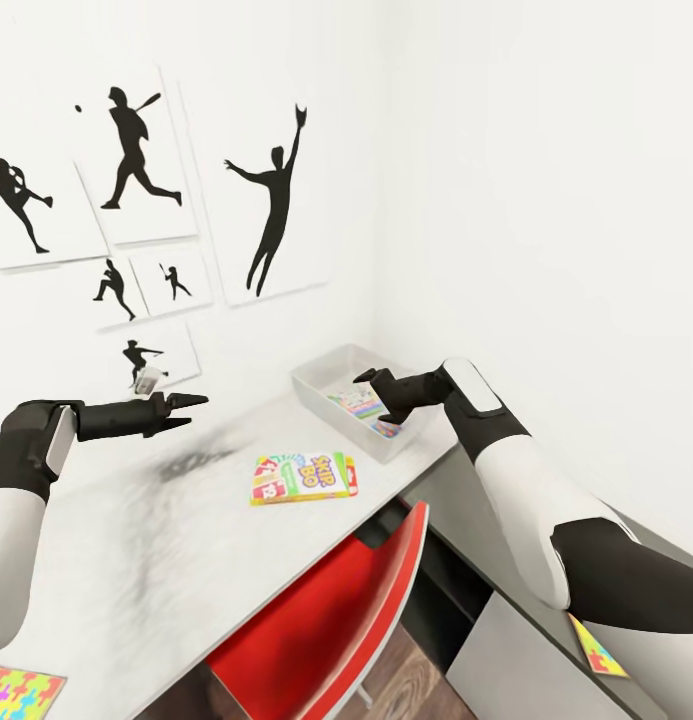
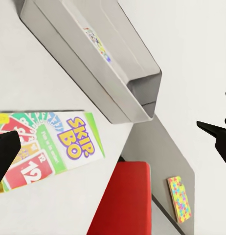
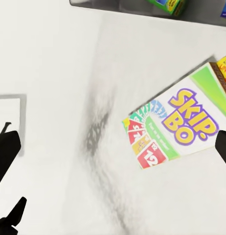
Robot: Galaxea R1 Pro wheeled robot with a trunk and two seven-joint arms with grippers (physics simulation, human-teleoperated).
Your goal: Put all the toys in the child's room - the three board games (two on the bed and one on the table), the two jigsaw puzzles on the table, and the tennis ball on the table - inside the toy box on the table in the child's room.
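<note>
Lying flat on the light grey table (image 1: 186,560) just short of the toy box (image 1: 321,385), the board game (image 1: 304,479) reads "SKIP BO" with a "12" card printed beside it. It looks like a light, stiff, slick carton, best pinched across a long edge. Both the left gripper (image 1: 186,410) and right gripper (image 1: 378,398) hover empty, fingers apart.

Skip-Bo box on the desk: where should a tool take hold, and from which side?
The Skip-Bo box lies flat on the table, so probably pinch across its short width from above. The right tool sits closer, over the toy box.
</note>
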